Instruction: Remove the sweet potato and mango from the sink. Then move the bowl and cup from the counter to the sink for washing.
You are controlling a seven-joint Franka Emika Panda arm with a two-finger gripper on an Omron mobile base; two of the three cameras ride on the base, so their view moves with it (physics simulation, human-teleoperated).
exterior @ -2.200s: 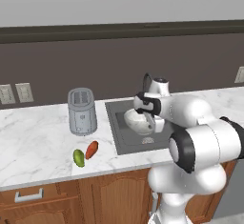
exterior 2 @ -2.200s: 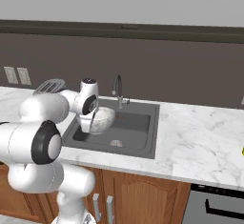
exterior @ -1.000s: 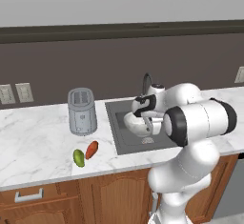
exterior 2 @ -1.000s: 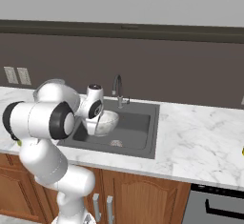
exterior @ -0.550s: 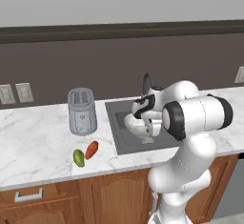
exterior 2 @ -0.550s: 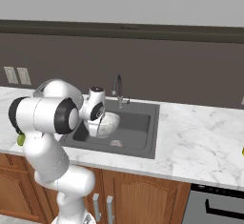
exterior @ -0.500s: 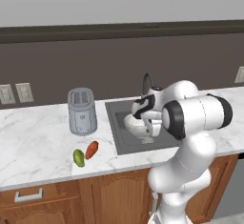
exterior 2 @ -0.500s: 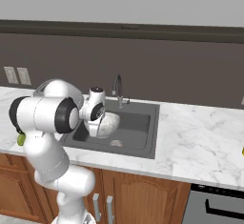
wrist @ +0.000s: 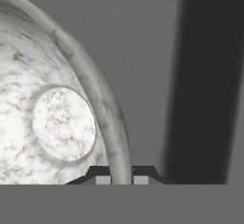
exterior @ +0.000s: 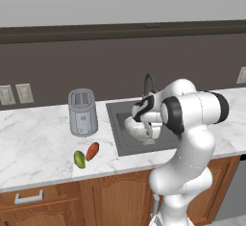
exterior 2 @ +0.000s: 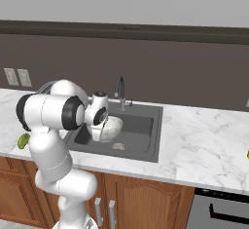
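Note:
My gripper (wrist: 122, 179) is shut on the rim of the mottled whitish-grey bowl (wrist: 57, 123), one fingertip on each side of the wall. The bowl (exterior: 137, 129) hangs tilted low inside the dark grey sink (exterior: 120, 124), over its left half, and the gripper (exterior: 143, 120) reaches down to it from the right. From the other side, the bowl (exterior 2: 113, 128) sits beside the hand (exterior 2: 99, 131) in the sink (exterior 2: 141, 130). The sweet potato (exterior: 92, 151) and the mango (exterior: 79, 159) lie together on the counter left of the sink. A yellow sliver of the cup (exterior 2: 247, 154) shows at the far right edge.
A grey toaster (exterior: 82, 112) stands on the marble counter behind the two fruits. The curved faucet (exterior 2: 119, 91) rises at the back rim of the sink. The drain (exterior 2: 118, 146) lies on the basin floor in front of the bowl.
The arm has raised its elbow and carried the bowl down and slightly left, deeper into the sink. The grip on the rim has stayed the same.

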